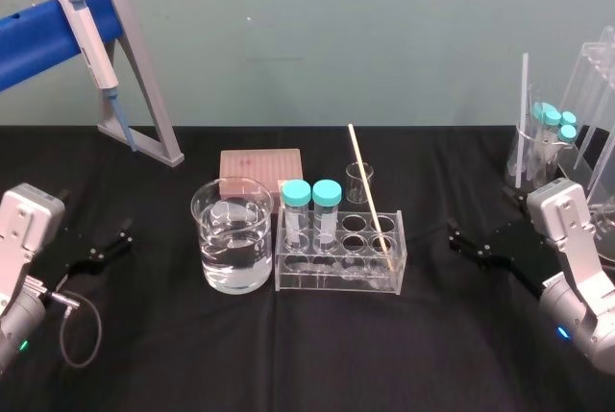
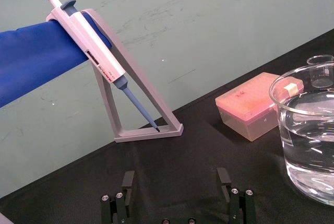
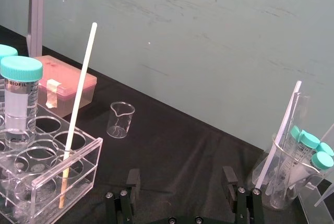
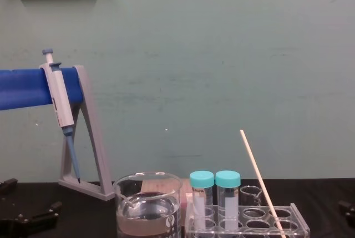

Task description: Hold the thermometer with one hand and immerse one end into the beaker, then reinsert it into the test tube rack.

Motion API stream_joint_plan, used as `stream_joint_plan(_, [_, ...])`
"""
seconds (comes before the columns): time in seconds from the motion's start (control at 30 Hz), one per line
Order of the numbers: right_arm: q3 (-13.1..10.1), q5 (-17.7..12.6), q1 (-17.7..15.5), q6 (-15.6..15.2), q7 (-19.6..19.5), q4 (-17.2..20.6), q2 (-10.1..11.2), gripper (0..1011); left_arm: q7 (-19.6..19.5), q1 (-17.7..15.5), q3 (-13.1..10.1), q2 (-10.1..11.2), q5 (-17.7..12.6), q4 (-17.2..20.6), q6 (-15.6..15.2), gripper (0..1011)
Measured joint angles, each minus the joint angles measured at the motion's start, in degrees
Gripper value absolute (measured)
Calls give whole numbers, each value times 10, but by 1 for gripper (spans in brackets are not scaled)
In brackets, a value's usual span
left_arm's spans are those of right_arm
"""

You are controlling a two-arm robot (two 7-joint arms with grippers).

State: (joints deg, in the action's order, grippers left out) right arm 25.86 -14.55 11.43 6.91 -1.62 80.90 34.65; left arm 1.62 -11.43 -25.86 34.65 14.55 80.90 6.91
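Leaning in the right end of the rack [image 1: 338,276], the thermometer [image 1: 370,191] stands near 2 tubes [image 3: 21,98], 1 marked BIOFIL. The beaker [image 1: 233,235] stands just left of the rack. The left gripper [image 2: 176,180] and right gripper [image 3: 181,178] flank them, jaws spread, empty.

Even, diffuse lighting was recorded. Glints were noted on the wide clear glass beaker [image 1: 232,239]; faint shadows on the black tablecloth [image 1: 307,359].

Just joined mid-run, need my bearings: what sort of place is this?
Probably a laboratory bench: a pipette hangs on its stand, a test tube rack holds capped tubes and the thermometer, and a beaker of clear liquid stands beside it.
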Motion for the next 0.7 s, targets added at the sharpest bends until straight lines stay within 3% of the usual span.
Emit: stream_joint_plan(0.7, [0, 0, 0, 0, 0, 0, 0, 1003, 0, 0, 0, 0, 0, 0, 0, 1004])
